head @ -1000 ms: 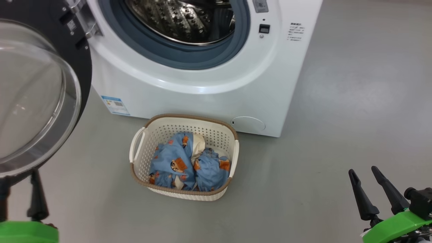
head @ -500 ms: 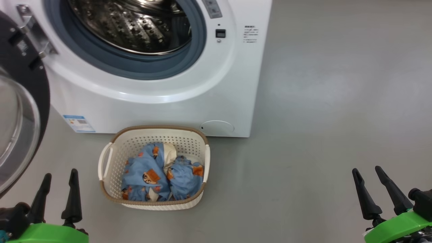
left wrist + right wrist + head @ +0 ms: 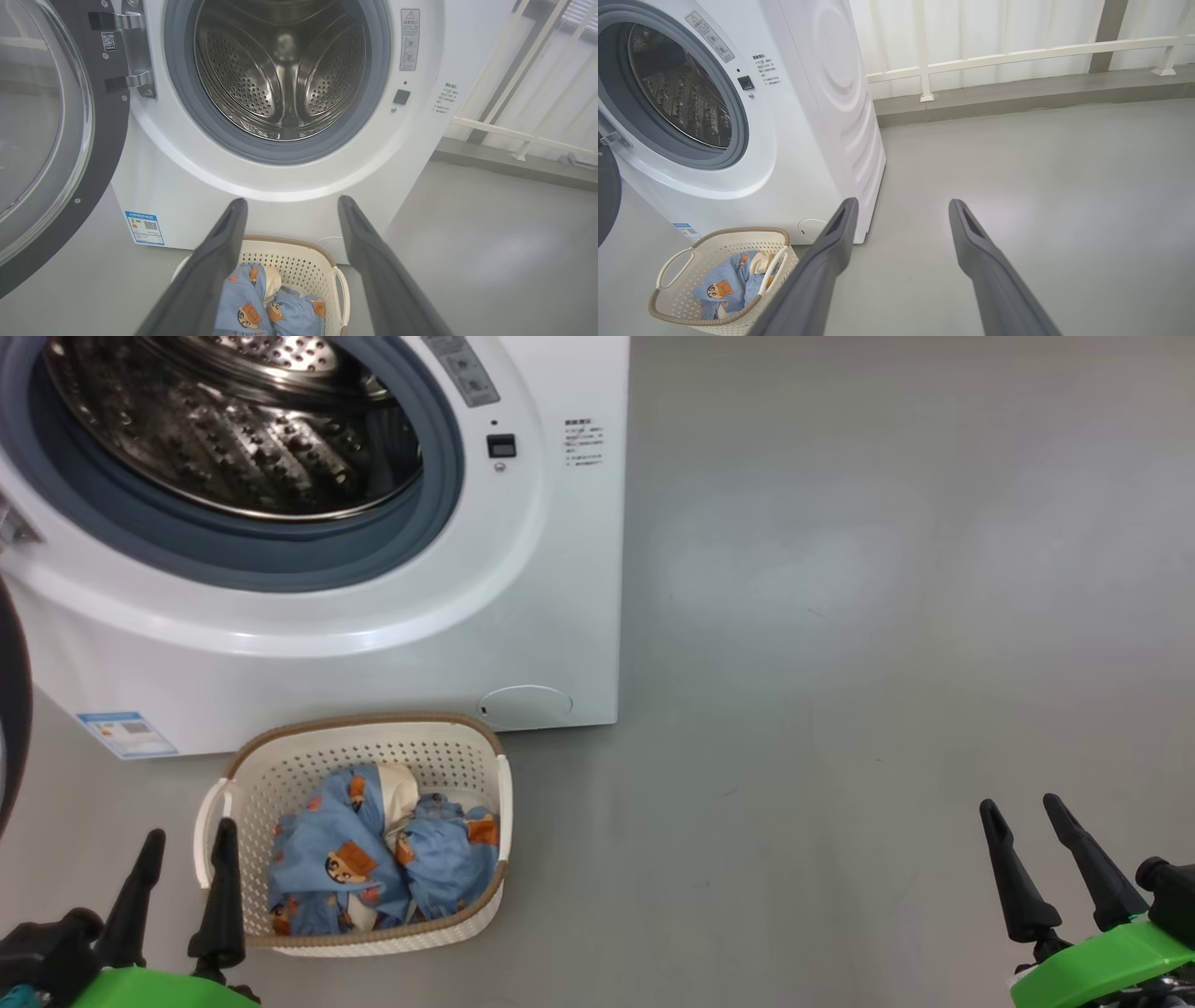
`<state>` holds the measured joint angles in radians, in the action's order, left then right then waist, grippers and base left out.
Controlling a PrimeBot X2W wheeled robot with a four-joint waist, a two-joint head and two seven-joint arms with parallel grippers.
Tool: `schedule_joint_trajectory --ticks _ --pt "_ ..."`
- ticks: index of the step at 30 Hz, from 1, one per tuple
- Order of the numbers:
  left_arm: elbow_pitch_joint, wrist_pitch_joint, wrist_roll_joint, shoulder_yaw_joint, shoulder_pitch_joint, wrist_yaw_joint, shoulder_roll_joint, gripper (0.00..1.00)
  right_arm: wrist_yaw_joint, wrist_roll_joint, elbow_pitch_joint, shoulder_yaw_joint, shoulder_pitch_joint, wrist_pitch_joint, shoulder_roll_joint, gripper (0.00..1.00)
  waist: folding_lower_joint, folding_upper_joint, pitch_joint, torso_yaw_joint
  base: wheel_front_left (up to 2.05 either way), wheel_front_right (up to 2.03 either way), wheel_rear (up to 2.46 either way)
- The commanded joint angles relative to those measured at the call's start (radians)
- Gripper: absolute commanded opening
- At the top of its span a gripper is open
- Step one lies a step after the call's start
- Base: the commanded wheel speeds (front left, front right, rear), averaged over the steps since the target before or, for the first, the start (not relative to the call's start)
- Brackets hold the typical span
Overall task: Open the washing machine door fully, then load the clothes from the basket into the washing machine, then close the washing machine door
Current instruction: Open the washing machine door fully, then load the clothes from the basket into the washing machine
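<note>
Head view, nearest first. The left gripper sits low at the near edge with its fingers spread and nothing between them. Its tips are just beside the left handle of the basket. The right gripper is likewise released and empty, well apart over bare floor.

The basket stands on the floor close in front of the washing machine. The clothes lie bunched inside it: two blue printed lumps with cream cloth between them.

Beyond, the steel drum looks empty. In the left wrist view the washing machine door is swung wide on its hinge.

Judgement: the door step looks done, and the first pick is still to come.
- The left arm is the closer one.
- Come down from above onto the middle of the heap, clear of rim and handle.
- Close deep on a fold so a whole garment lifts.
- The basket looks light, and a finger caught in the perforations would likely drag it.
- Carry high over the blue-grey gasket so trailing cloth does not snag.
</note>
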<state>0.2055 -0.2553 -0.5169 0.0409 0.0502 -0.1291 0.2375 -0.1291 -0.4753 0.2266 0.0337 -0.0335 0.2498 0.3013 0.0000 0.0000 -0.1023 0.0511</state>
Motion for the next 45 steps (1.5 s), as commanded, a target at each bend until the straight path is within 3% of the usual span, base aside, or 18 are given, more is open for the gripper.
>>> schedule_joint_trajectory --ticks 1,26,45 --pt "-0.027 -0.006 -0.008 -0.031 0.009 -0.002 0.030 1.00 -0.002 0.003 -0.026 0.012 0.012 0.012 0.016 1.00 0.0000 0.0000 0.006 0.015 0.00 0.00 0.00" --pt "-0.028 -0.006 -0.085 -0.010 0.012 -0.002 0.042 1.00 -0.002 0.009 -0.034 0.001 0.004 0.012 0.007 1.00 0.0000 0.0000 -0.009 0.013 0.01 -0.03 0.02" --pt "-0.031 -0.006 -0.099 0.010 0.035 -0.002 0.076 1.00 -0.002 0.010 -0.035 0.012 -0.014 0.012 -0.001 1.00 0.0000 0.0000 -0.040 0.010 0.45 -1.48 1.03"
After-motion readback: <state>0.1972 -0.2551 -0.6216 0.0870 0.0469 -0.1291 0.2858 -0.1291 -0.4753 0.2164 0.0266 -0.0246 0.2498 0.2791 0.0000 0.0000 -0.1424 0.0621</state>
